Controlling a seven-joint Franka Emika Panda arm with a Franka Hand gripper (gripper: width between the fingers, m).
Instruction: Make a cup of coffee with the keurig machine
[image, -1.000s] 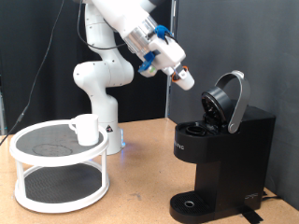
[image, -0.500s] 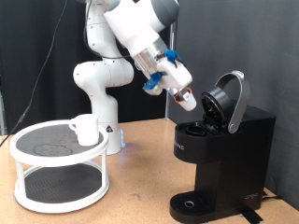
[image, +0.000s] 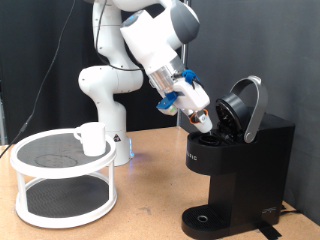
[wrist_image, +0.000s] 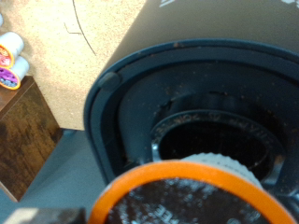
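A wooden tabletop (image: 150, 190) with a light, speckled, particle-board-like surface fills the lower part of the exterior view, its far edge meeting a black curtain (image: 40, 60) that hangs as the backdrop across the whole width. Thin cables (image: 62, 40) trail down in front of the curtain near the far left corner. The light is even and soft. In the wrist view, a darker brown wooden object, possibly a box or stand, is on the tabletop.
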